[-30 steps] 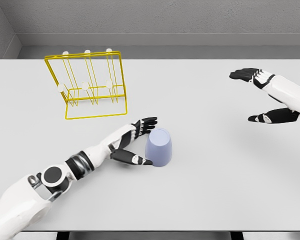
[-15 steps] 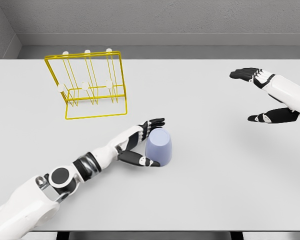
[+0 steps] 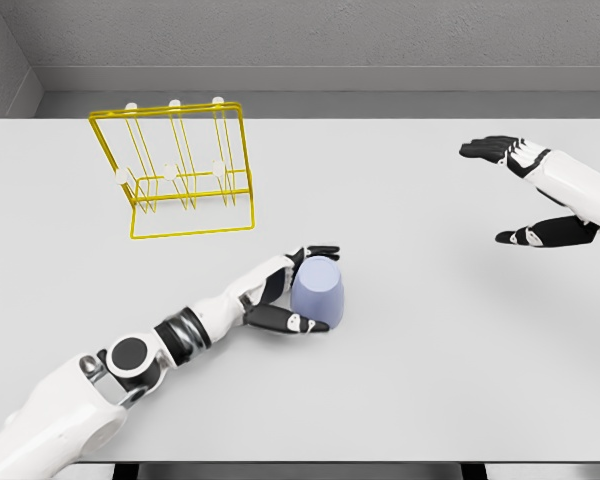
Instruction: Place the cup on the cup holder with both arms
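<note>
Since the earlier frames the left arm has extended farther toward the cup, its hand closing in around the cup's left side; the cup, the rack and the right hand have not shifted. The white surface (image 3: 410, 380) carries everything. The yellow wire cup holder (image 3: 175, 170) stands upright at far left, its white-tipped pegs bare, well apart from the cup. The left hand (image 3: 285, 295) lies beside the cup, upper fingers (image 3: 320, 251) reaching over its far rim and thumb at its near base, cupped around it, though a firm grasp cannot be confirmed. The right hand (image 3: 540, 195) hovers at far right, fingers spread and released, holding nothing. The lavender cup (image 3: 318, 292) sits inverted on the surface, near centre.
</note>
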Controlling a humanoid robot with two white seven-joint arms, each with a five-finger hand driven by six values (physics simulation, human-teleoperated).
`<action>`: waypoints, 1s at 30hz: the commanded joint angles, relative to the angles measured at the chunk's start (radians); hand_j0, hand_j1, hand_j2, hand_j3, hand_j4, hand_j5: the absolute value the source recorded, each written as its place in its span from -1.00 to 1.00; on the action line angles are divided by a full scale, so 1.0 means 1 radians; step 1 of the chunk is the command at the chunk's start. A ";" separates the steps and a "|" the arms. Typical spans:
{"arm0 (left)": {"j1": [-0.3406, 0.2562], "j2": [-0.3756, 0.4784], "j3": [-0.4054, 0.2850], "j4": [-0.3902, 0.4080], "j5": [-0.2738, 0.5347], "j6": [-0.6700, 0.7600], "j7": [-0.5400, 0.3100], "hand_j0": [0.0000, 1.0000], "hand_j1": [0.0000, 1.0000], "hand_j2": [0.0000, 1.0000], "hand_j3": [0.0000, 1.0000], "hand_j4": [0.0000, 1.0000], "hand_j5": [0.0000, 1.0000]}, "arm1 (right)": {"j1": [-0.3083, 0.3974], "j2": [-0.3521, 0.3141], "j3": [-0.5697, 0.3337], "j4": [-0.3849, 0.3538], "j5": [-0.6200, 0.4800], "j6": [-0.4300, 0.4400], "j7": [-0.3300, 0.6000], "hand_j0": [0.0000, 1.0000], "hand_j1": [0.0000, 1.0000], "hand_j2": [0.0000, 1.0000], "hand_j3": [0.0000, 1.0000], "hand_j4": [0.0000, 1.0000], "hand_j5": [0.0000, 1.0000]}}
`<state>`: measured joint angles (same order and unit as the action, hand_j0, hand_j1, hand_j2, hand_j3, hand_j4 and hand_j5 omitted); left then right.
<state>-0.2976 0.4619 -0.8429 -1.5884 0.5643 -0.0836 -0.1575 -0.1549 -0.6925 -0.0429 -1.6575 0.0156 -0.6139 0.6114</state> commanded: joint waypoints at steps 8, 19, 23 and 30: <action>0.002 0.000 0.011 0.004 0.006 -0.004 0.001 0.22 0.22 0.22 0.22 0.22 0.22 | 0.000 -0.001 0.000 -0.001 -0.008 0.003 -0.001 1.00 1.00 1.00 1.00 1.00 1.00; 0.011 0.011 0.061 -0.071 0.017 -0.005 0.003 0.23 0.23 0.23 0.23 0.23 0.23 | 0.002 -0.001 0.000 -0.002 -0.008 0.003 -0.001 1.00 1.00 1.00 1.00 1.00 1.00; 0.009 0.017 0.100 -0.084 0.022 -0.004 0.003 0.23 0.23 0.23 0.23 0.23 0.23 | 0.002 -0.001 0.000 -0.002 -0.008 0.003 -0.001 1.00 1.00 1.00 1.00 1.00 1.00; 0.009 0.027 0.128 -0.119 0.023 -0.002 0.003 0.24 0.24 0.24 0.24 0.24 0.24 | 0.002 -0.001 0.000 -0.002 -0.008 0.003 -0.001 1.00 1.00 1.00 1.00 1.00 1.00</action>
<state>-0.2884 0.4863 -0.7259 -1.6977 0.5840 -0.0860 -0.1549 -0.1534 -0.6925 -0.0429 -1.6592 0.0155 -0.6138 0.6114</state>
